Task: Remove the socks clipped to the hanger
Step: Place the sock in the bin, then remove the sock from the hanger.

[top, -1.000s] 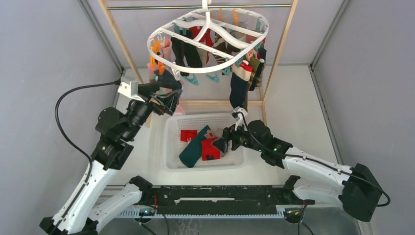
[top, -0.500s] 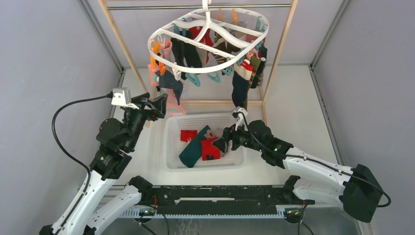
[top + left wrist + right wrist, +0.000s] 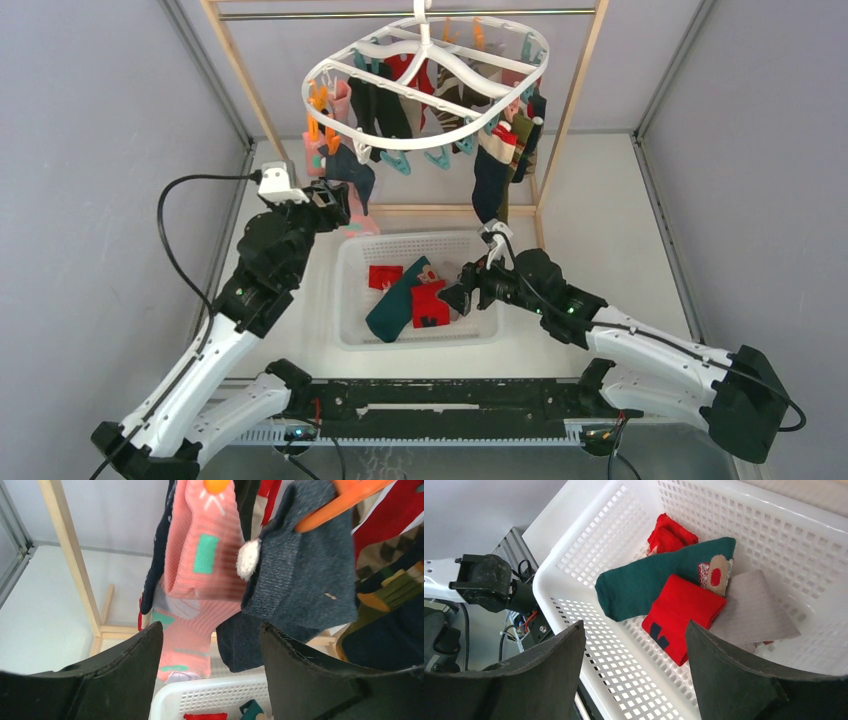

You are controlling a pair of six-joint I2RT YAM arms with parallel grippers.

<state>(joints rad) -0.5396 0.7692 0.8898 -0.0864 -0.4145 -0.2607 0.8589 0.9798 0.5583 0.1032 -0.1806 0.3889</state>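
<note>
The left gripper (image 3: 211, 630) is gaping wide, empty, a pink sock (image 3: 205, 555) hanging at twelve o'clock; the right gripper (image 3: 634, 630) is hovering wide, empty, over the basket (image 3: 589, 525).

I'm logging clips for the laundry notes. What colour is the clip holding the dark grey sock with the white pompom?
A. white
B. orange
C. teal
B: an orange clip pinches the top edge of the grey sock.

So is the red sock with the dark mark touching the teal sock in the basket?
Touching. The right wrist view shows the red sock lying on the edge of the teal sock in the basket.
</note>
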